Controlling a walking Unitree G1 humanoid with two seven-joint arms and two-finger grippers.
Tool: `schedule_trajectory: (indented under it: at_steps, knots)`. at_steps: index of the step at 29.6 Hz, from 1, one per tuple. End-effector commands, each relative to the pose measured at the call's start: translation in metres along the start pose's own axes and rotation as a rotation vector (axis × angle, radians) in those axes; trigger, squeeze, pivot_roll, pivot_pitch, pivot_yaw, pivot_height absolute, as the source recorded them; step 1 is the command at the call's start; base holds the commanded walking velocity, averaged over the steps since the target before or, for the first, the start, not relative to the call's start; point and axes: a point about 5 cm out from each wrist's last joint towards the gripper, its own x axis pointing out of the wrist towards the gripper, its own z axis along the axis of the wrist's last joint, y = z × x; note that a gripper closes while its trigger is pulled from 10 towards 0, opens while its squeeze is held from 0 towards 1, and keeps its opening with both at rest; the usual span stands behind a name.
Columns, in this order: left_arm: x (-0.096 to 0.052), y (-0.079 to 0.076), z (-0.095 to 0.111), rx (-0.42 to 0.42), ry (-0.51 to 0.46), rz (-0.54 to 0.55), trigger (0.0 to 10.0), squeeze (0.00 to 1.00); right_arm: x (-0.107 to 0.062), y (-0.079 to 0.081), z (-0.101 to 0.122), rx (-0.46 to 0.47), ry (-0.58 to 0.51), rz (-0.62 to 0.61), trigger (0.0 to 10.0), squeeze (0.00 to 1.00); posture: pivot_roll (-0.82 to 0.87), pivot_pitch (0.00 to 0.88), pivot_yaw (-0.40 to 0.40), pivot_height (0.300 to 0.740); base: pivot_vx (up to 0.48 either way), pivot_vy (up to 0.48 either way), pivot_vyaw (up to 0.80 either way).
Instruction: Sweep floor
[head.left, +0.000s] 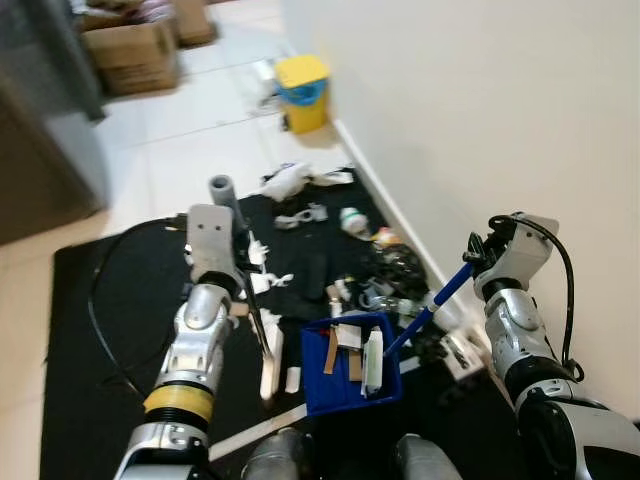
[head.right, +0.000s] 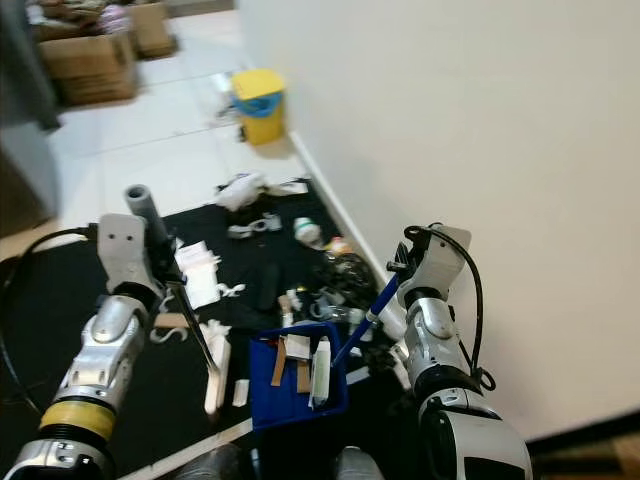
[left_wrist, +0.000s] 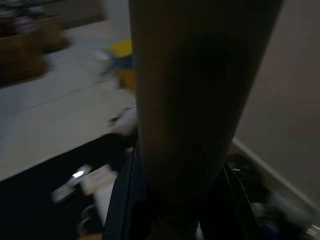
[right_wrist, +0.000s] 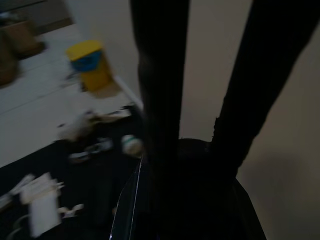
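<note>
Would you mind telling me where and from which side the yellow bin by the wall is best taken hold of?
Probably by its top rim, coming from above on the open-floor side. The yellow bin stands upright close to the wall, so the wall side is blocked, and its body looks too wide for two thin fingers. Blur hides whether its yellow top part has a handle.

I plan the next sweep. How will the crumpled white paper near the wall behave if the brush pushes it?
The crumpled white paper looks light, so it would probably slide easily across the black mat. Being soft, it may fold rather than roll. It could catch on nearby litter.
</note>
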Motion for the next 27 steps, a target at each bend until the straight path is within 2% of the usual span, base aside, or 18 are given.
schedule_trajectory:
  at_steps: [1, 17, 27]
  knots:
    - [0.0013, -0.0054, 0.0048, 0.008, -0.017, -0.022, 10.0, 0.00, -0.0009, -0.0048, 0.0036, -0.007, -0.033, -0.011, 10.0, 0.00, 0.03, 0.066, -0.017, 0.740, 0.000, 0.000, -0.80]
    - [0.0026, -0.0036, 0.0035, 0.060, 0.004, -0.047, 10.0, 0.00, -0.0005, -0.0076, 0.0042, 0.015, -0.028, -0.016, 10.0, 0.00, 0.03, 0.053, -0.021, 0.740, 0.000, 0.000, -0.80]
    - [0.0015, -0.0046, 0.0010, 0.064, 0.024, -0.061, 10.0, 0.00, -0.0011, -0.0090, 0.0015, 0.014, -0.006, -0.018, 10.0, 0.00, 0.03, 0.055, -0.023, 0.740, 0.000, 0.000, -0.80]
